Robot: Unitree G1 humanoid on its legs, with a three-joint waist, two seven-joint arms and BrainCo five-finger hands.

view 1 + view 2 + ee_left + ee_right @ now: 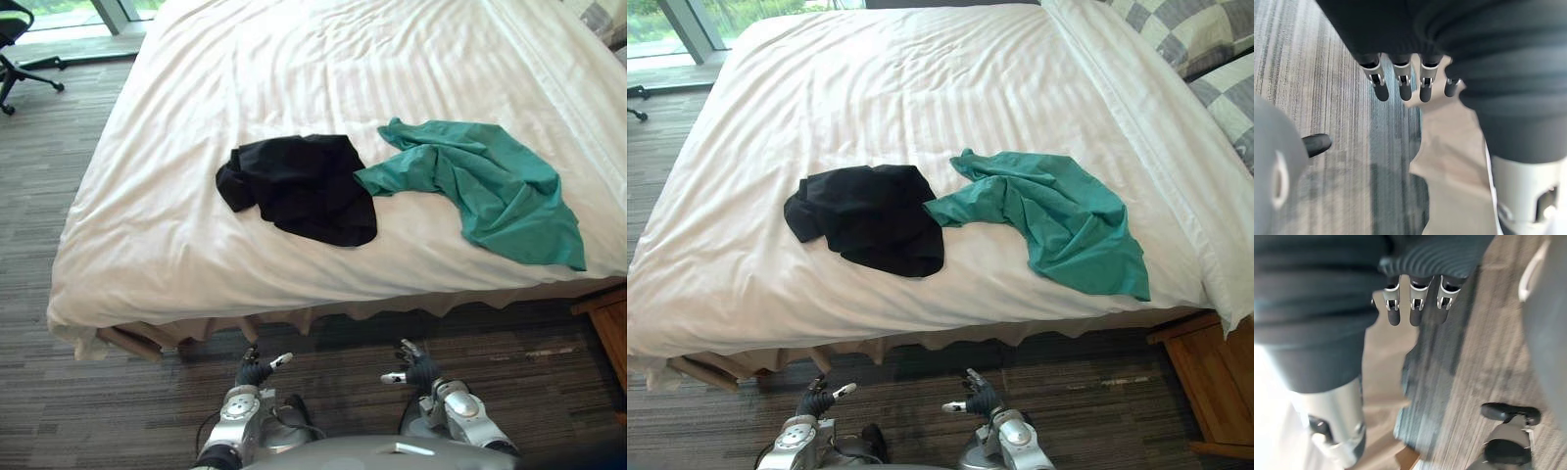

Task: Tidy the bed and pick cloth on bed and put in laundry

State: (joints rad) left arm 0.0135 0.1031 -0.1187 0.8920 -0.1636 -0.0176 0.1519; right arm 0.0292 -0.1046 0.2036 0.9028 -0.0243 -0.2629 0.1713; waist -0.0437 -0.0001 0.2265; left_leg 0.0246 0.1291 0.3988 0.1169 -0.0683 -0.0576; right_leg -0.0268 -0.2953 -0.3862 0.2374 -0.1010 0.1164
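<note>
Lying crumpled on the white bed [294, 69], a black cloth [299, 186] touches a teal cloth [485, 186] (corner to edge); left hand [257, 371] and right hand [418, 371] hang below, fingers loosely apart, empty.

Pretty clearly a bedroom, could even be a hotel room. A big bed [921, 88] with a white striped duvet takes up most of the space, with grey-and-white checked pillows [1205, 39] at its head. A low wooden stand [1215, 392] sits just beside the bed. Striped grey carpet [1097, 392] runs around it, and past its foot there's a window [647, 24] and a black office chair [14, 27].
</note>
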